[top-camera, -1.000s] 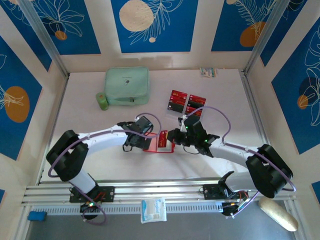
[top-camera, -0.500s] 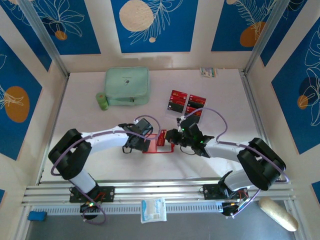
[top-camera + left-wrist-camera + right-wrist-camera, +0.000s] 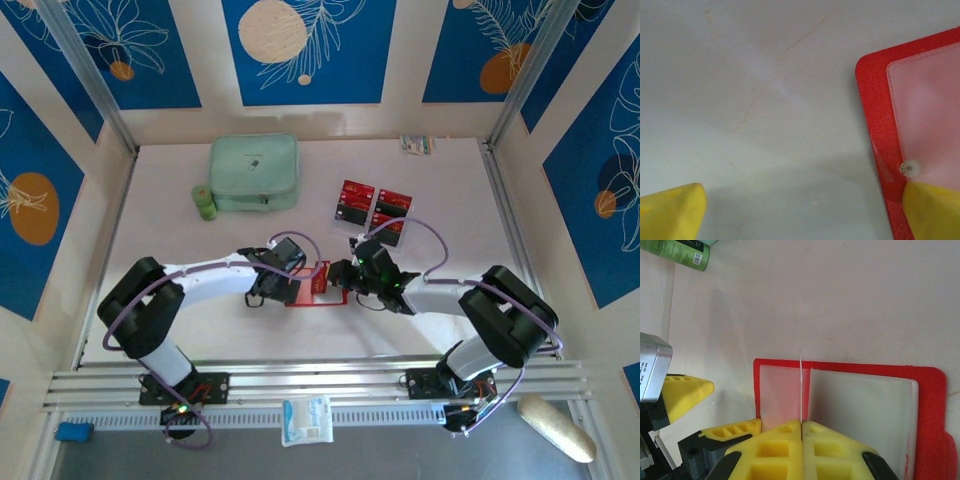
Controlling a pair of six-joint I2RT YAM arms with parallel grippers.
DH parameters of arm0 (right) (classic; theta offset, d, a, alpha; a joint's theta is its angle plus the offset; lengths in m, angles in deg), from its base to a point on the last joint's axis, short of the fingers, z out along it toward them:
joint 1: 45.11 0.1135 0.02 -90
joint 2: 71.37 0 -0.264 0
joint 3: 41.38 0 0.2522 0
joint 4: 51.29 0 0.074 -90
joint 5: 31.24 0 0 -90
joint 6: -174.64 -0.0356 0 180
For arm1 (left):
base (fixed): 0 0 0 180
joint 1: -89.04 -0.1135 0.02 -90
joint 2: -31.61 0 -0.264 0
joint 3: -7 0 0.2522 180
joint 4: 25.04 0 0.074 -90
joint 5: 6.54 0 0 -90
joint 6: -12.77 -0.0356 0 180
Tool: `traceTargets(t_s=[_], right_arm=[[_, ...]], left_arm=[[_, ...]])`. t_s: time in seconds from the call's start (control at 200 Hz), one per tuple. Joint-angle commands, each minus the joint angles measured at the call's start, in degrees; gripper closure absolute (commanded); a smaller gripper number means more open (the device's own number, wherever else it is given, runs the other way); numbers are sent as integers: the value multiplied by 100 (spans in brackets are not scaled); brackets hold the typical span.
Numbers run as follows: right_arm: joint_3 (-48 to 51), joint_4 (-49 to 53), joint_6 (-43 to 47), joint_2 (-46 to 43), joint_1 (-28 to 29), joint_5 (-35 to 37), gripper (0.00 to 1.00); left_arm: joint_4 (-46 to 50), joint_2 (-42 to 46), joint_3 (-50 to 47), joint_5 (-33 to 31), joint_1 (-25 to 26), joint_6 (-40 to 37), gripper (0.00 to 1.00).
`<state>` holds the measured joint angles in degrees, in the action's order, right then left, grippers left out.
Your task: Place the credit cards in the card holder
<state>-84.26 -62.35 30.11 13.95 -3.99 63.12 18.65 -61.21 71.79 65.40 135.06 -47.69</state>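
While the flat, oblong red card holder [image 3: 932,410] is laid open mid-table, a thin credit card [image 3: 800,385] (seen edge-on) is pinched upright over its clear sleeves by the closed right gripper [image 3: 801,426]; the left gripper [image 3: 805,210] is spread wide, nothing held, one fingertip [image 3: 932,210] set on the holder's edge

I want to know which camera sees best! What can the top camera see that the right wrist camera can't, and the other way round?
Top camera: the mint-green case and the spare cards lying on the table. Right wrist camera: up close, the right gripper pinching a thin card on edge above the clear sleeves. Both: the red card holder and the green tube.
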Motion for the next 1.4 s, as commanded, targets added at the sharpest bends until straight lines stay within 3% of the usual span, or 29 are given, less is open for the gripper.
traceTargets(t_s=[0.0, 0.695, 1.395], right_arm=[[33, -216, -63, 73, 49, 76, 100], [392, -687, -405, 322, 54, -165, 100], [326, -531, -452, 712, -264, -991, 100]], left_arm=[[22, -87, -97, -40, 50, 43, 0], [-5, -87, -119, -39, 41, 51, 0], [-49, -119, -124, -22, 51, 50, 0]])
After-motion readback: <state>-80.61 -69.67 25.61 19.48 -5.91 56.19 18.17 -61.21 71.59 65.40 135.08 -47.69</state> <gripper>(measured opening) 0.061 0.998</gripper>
